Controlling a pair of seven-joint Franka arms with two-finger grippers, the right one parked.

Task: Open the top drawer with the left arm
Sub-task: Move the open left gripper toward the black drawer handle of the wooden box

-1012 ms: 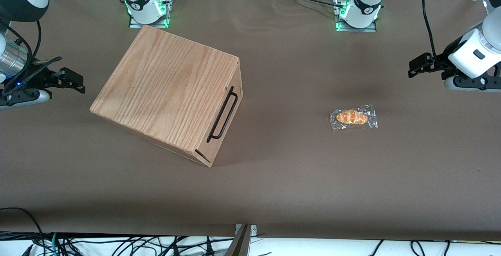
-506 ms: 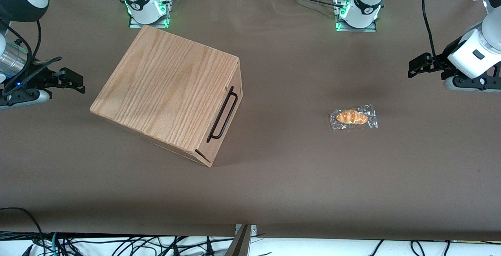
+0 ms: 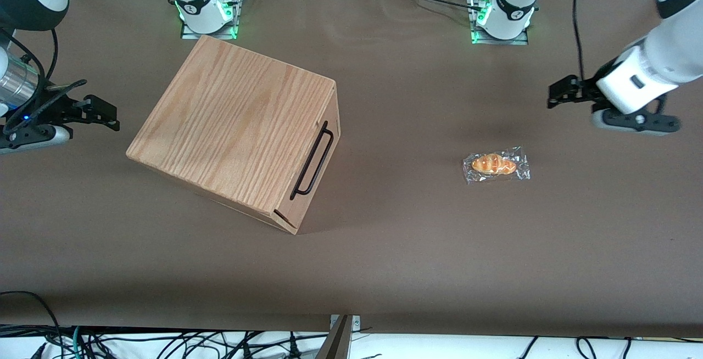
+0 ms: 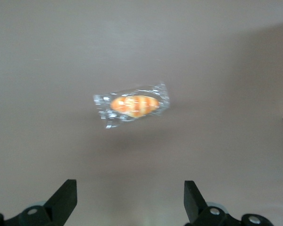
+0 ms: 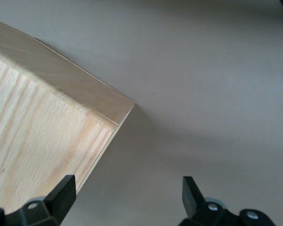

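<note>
Nearest the front camera, bare brown worktop (image 3: 384, 271). Next back, oak-grain wooden box (image 3: 230, 123) sits toward the parked arm's end, turned at an angle. Top drawer (image 3: 314, 175) fully shut, front flush with box, black bar handle (image 3: 312, 160) running along the front face. Task not started as far as drawer goes.

Wrapped bread roll (image 3: 496, 164) in clear plastic lies on worktop toward the working arm's end, well apart from box. Same roll in wrist view (image 4: 132, 104), below the camera.

Left arm (image 3: 659, 57) farther from camera than roll, gripper (image 3: 565, 95) hanging above worktop, well apart from drawer. Jaws spread wide, nothing between them; both fingers (image 4: 63, 197) visible in wrist view with a clear gap.

Handling guess: drawer stiff wood, shallow so probably light, should slide straight out. Handle thin rigid metal, smooth, could slip. Best hold is mid-bar, jaws closing across it, pull square to the angled front. Box may skid on worktop if pull is off-axis.
</note>
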